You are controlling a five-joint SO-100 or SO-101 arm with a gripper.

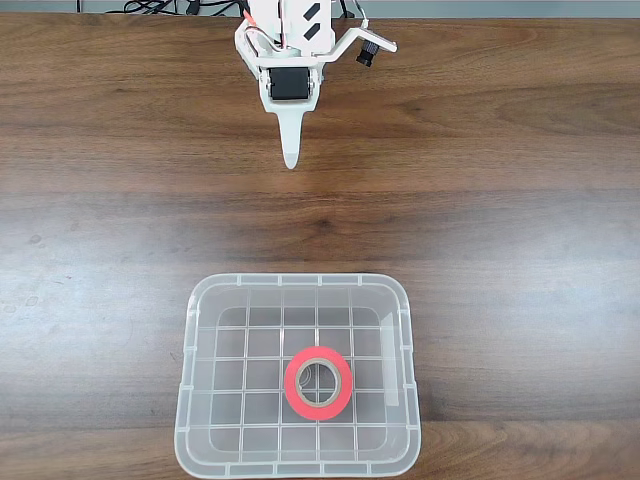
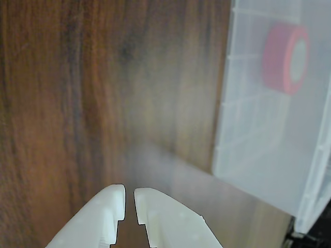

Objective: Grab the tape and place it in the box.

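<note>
Dark brown wood-grain surface (image 1: 100, 200) spanning the whole fixed view and the left part of the wrist view (image 2: 77, 77). Clear, translucent plastic rectangular box (image 1: 195, 400) with rounded corners and grid-ribbed bottom sitting at 6 o'clock in the fixed view, upright on the surface; at 2 to 3 o'clock in the wrist view (image 2: 248, 144), blurred. White arm at 12 o'clock in the fixed view, its pale end effector (image 1: 290, 160) pointing down toward 6 o'clock, well apart from the box, grasping nothing; in the wrist view (image 2: 129, 201) at 6 o'clock, fingertips nearly together with only a narrow slit between them, so clenched and empty. Small red-orange roll of tape (image 1: 318, 405) with pale inner core lying flat on the box floor, toward 5 o'clock of the box's middle in the fixed view; at 2 o'clock in the wrist view (image 2: 279, 59), inside the box.
</note>
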